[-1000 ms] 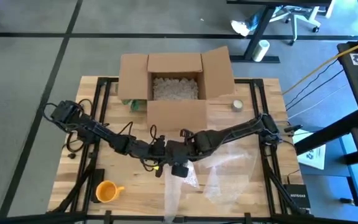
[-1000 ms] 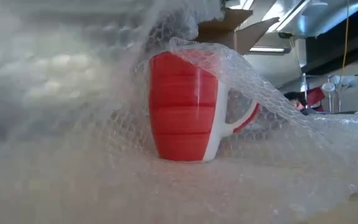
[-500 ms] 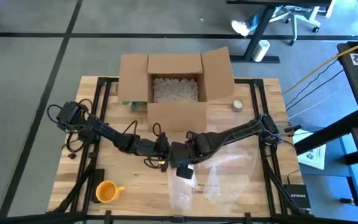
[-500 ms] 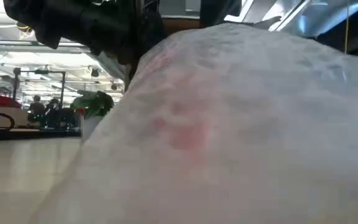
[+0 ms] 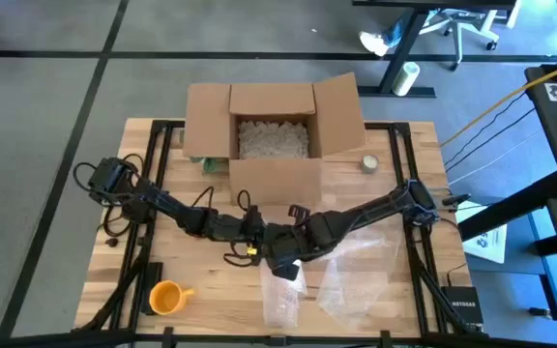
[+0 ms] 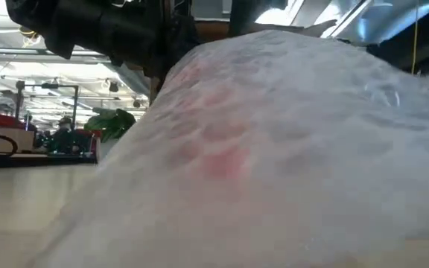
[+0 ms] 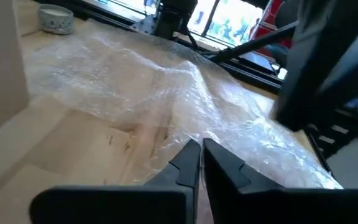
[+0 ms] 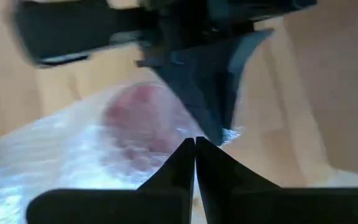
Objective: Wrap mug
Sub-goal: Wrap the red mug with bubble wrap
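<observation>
Both pincers, left [image 7: 201,149] and right [image 8: 194,146], pinched together on bubble wrap [image 6: 289,149], had drawn it over the red mug [image 8: 138,115] (now covered).

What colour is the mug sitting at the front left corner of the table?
Orange. The mug shows best in the high view, standing unwrapped on the wooden table.

An open cardboard box [image 5: 272,130] of packing peanuts [image 5: 273,139] sits on the table [image 5: 404,140]; an orange cup [image 5: 166,298] stands near the front-left corner.
</observation>
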